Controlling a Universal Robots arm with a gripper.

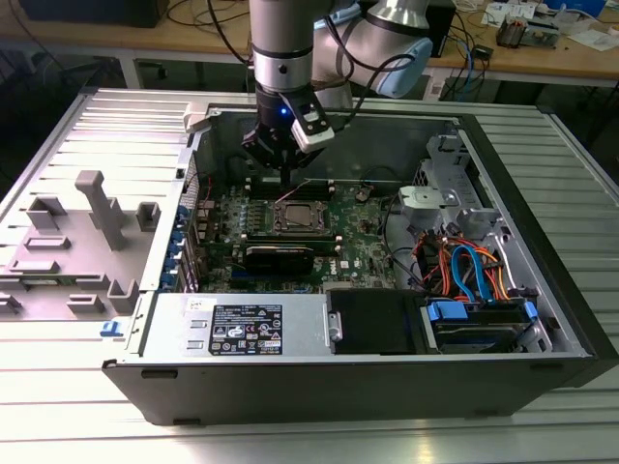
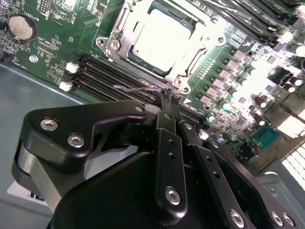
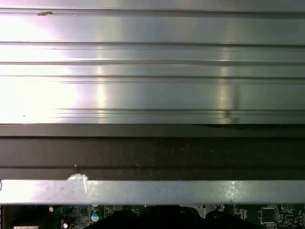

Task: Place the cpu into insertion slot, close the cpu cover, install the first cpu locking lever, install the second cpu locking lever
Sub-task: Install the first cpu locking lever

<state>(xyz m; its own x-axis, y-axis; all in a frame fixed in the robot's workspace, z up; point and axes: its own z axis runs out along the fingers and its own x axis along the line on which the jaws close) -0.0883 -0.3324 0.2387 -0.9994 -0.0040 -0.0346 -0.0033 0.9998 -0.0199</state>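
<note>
Second wrist view: the tool [image 2: 167,98] is seen from behind, its black fingers [image 2: 164,112] drawn together beside a thin wire lever [image 2: 138,88] at a corner of the slot [image 2: 125,47]. The lever runs sideways from the fingertips along the edge of the black memory slots [image 2: 107,76]. Just beyond the tool the cpu [image 2: 162,38] is seated flat in the slot, its pale metal top brightly lit. The cover [image 2: 202,36] is laid down around the cpu, with the chip showing through its cut-out. The green board [image 2: 62,28] is spread beneath, with a round coin battery [image 2: 21,27] well off to one side.

In the exterior view the tool [image 1: 280,169] is lowered into the open computer case [image 1: 387,372], which is laid on a ribbed metal worktop [image 1: 116,126]. The cpu [image 1: 302,217] lies just in front of and below the tool. A grey plastic fixture [image 1: 92,227] stands on the worktop outside the case, well apart from the tool.

In the first wrist view a ribbed metal surface [image 3: 152,71] and a strip of board [image 3: 267,214] are shown.
</note>
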